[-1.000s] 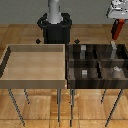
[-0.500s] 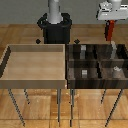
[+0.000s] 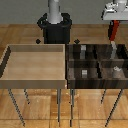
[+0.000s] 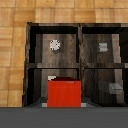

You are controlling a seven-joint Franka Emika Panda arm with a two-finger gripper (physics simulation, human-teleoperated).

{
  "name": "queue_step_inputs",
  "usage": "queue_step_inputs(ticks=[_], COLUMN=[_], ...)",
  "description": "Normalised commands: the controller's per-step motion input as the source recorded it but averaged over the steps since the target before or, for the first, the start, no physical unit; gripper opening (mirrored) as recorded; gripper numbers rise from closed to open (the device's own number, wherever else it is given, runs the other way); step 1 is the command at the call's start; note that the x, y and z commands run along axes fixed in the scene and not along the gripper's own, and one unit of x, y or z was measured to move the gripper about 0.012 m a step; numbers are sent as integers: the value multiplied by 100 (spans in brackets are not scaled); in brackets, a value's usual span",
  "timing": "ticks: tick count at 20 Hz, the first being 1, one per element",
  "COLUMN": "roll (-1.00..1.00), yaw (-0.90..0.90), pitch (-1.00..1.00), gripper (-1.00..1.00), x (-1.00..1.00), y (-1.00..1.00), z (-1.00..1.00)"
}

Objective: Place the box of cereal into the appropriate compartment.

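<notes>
Red and flat, the box of cereal (image 3: 114, 30) hangs clamped in the closed jaws of the gripper (image 3: 114, 21), high above the far right corner of the dark wooden bin (image 3: 69, 70) at the exterior view's right. To finish well, the arm should centre it over the appropriate compartment (image 3: 118, 54), clear of the slim grey block (image 3: 114, 48), descend inside the walls, then release.

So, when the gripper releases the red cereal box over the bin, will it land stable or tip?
The box of cereal looks stiff and flat-sided, so it will likely not roll. It hangs upright, so it may tip over on landing. It probably weighs little.
</notes>
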Motion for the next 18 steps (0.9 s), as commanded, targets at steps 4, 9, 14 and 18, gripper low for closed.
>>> queue_step_inputs(ticks=[4, 9, 14, 18], roll=[0, 0, 0, 0], yaw=[0, 0, 0, 0], pitch=[0, 0, 0, 0], gripper=[-100, -100, -100, -100], x=[0, 0, 0, 0], y=[0, 0, 0, 0], z=[-75, -100, -100, -100])
